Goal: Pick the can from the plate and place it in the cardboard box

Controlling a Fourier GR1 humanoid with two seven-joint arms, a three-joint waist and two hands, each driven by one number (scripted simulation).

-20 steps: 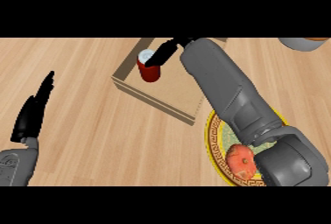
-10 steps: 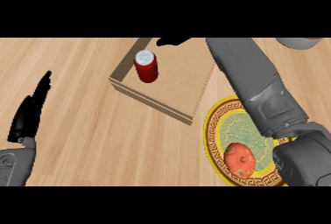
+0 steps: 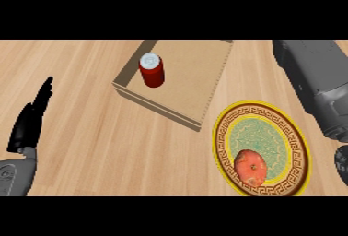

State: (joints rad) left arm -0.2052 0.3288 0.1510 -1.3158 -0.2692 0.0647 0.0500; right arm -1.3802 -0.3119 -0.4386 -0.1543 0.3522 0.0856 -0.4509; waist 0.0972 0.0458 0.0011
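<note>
A red can (image 3: 152, 70) with a silver top stands upright inside the shallow cardboard box (image 3: 204, 97), near its left wall. No hand touches it. To the right of the box lies a plate (image 3: 296, 143) with a yellow and brown patterned rim. My left hand (image 3: 31, 120) rests at the left edge, fingers straight and pointing up. Of my right arm only the grey forearm (image 3: 316, 78) shows at the right edge; the right hand itself is out of view.
A red-orange fruit (image 3: 250, 167) lies on the lower part of the plate. The wooden counter (image 3: 102, 152) spreads around the box and plate.
My right hand let go of the can, which now stands alone in the box. The right arm has pulled back to the right, taking its hand out of view.
</note>
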